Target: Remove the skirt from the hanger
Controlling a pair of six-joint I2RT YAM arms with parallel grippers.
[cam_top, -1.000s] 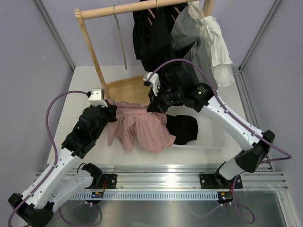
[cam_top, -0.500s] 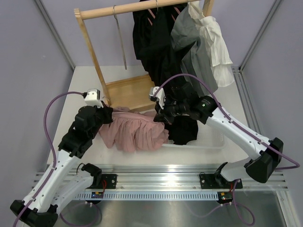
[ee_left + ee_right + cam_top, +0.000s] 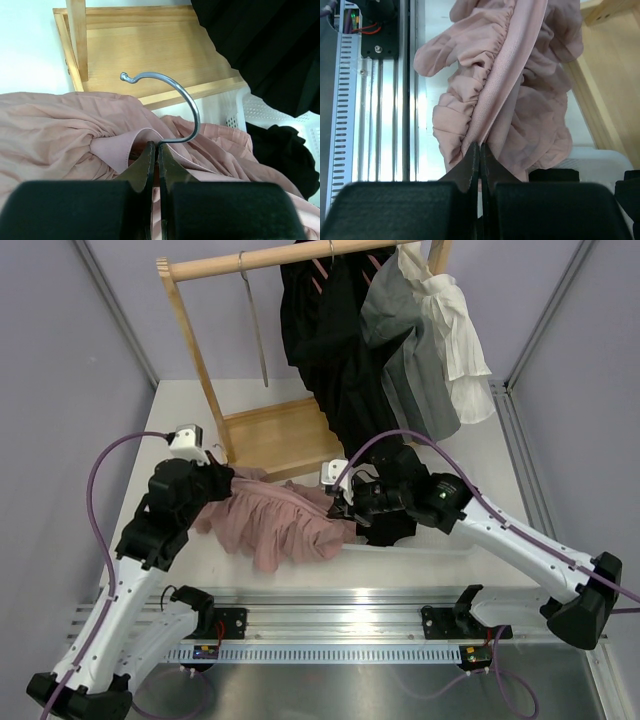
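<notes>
Near edge: aluminium rail [image 3: 380, 625] with both arm bases on it. A small board [image 3: 205, 650] by the left base has coloured marks, too small to read.

The left gripper [image 3: 225, 480] [image 3: 155, 145] has its fingers pressed together on the neck of the hanger [image 3: 187, 100], right where the metal hook comes out of the waistband. The hook curls up and to the left and is free of the rail.

The pink skirt [image 3: 275, 525] [image 3: 50, 130] [image 3: 520, 100] is held up above the white table [image 3: 180, 400] between the two grippers, with its waistband around the hanger neck. The right gripper [image 3: 335, 502] [image 3: 479, 145] is clamped tight on the skirt's elastic waistband, and fabric hangs loose on both sides of its fingers.

Just right of the skirt is a white mesh basket [image 3: 440, 540] [image 3: 235, 107] with a black garment [image 3: 395, 525] in it. The skirt's edge touches the basket rim.

Behind that is the wooden rack base [image 3: 275, 430], just beyond the skirt.

Far: the rack's top bar [image 3: 260, 260] carries a bare metal hanger [image 3: 255, 330], black clothes [image 3: 325, 330], a grey piece [image 3: 400, 330] and a white piece [image 3: 455, 330].
</notes>
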